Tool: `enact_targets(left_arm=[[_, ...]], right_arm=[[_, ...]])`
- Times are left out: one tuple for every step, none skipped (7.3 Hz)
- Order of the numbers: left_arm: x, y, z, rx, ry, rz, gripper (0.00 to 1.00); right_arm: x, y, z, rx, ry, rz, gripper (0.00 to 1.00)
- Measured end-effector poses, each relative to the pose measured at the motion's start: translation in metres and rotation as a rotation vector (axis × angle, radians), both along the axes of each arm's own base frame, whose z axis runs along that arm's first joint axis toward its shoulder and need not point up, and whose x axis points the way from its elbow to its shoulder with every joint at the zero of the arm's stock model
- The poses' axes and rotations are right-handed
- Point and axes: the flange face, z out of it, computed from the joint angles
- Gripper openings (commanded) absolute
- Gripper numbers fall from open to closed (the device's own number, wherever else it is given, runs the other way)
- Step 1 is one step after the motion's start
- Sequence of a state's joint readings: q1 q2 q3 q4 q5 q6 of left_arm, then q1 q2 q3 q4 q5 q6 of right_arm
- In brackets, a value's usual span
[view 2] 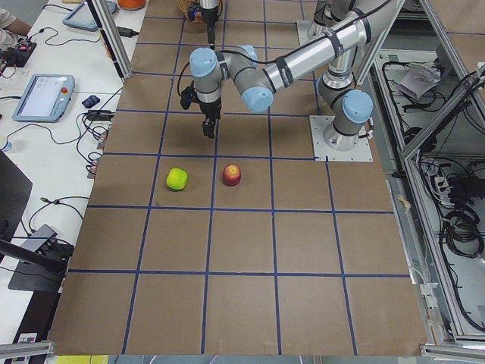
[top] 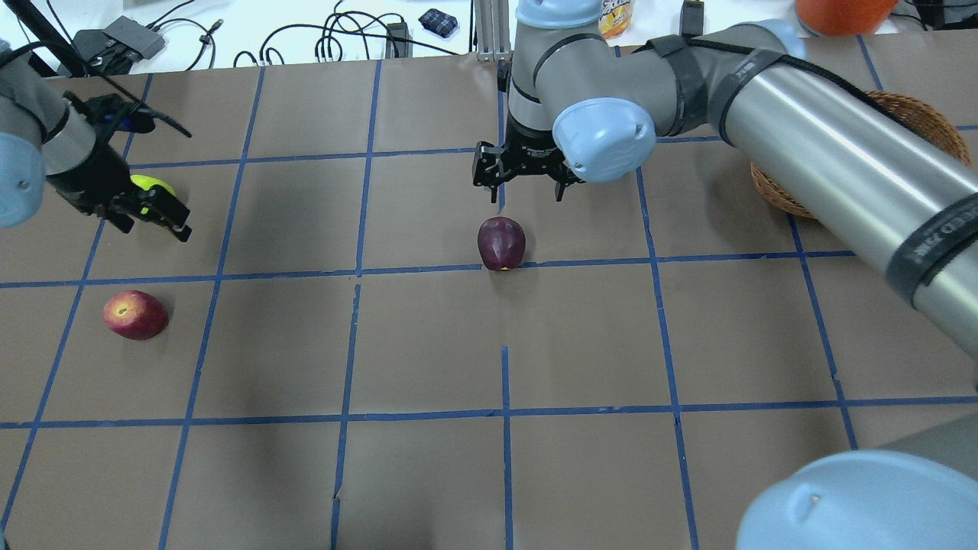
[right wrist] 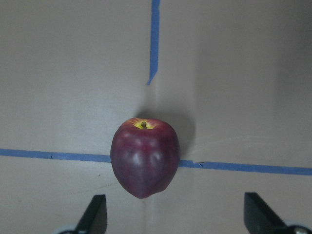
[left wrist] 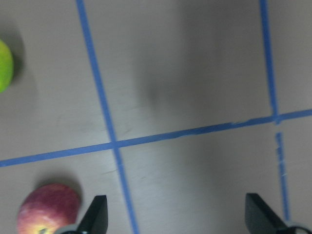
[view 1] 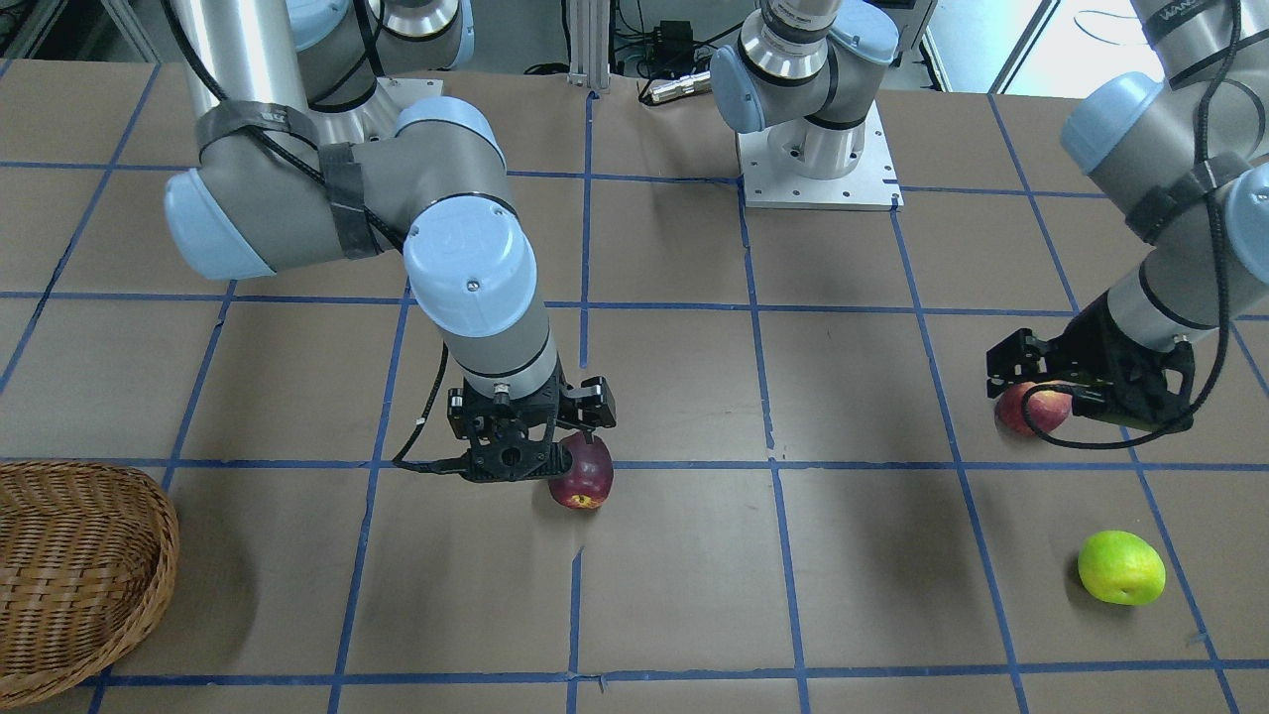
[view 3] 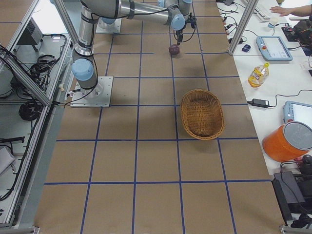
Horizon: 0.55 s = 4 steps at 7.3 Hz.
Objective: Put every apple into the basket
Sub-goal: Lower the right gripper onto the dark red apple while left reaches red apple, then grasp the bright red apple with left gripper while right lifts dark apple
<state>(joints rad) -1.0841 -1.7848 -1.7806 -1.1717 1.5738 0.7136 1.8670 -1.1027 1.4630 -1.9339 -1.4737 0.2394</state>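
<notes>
- The right gripper [right wrist: 178, 222] is hovering spread wide over the dark maroon apple [right wrist: 145, 158]. The apple is lying on its side on the tabletop [right wrist: 253, 73], off-centre between the two fingers.
- The left gripper [left wrist: 178, 222] is hanging open and empty. The lighter red apple [left wrist: 48, 207] is sitting just outside one finger, and the yellow-green apple [left wrist: 4, 66] is lying farther out on that same side.
- The basket [view 3: 182, 113] is standing well apart from both grippers, with no apple showing inside it.
- Judging by looks, each apple is firm, smooth-skinned and moderately heavy. Being round, it is likely to roll or squirt out of an off-centre pinch.
- I am judging the best hold to be across the widest middle, with the fingers on opposite cheeks and the squeeze kept modest to avoid bruising.
- The right wrist view is showing the maroon apple off-centre. The front-facing view is instead showing the gripper overlapping it, though well above it.
- The overhead view is hiding much of the basket behind the right arm and part of the yellow-green apple behind the left gripper. The front-facing view is showing them clear.
</notes>
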Motion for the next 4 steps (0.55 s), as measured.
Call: enact_targets(left_arm=[[0.036,0.011,-0.022,-0.028,-0.014,-0.004,1.0],[0.054,0.018,-0.044,-0.041,-0.023,0.001,1.0],[0.06,0.025,-0.066,-0.04,-0.024,0.008,1.0],[0.06,0.031,-0.087,-0.024,-0.018,0.012,1.0]], right_arm=[[0.007,-0.001,-0.014,0.005,0.004,0.015,1.0],[0.011,-0.002,-0.026,0.015,0.006,0.02,1.0],[0.013,-0.005,-0.04,0.032,0.009,0.019,1.0],[0.015,-0.007,-0.052,0.041,0.01,0.02,1.0]])
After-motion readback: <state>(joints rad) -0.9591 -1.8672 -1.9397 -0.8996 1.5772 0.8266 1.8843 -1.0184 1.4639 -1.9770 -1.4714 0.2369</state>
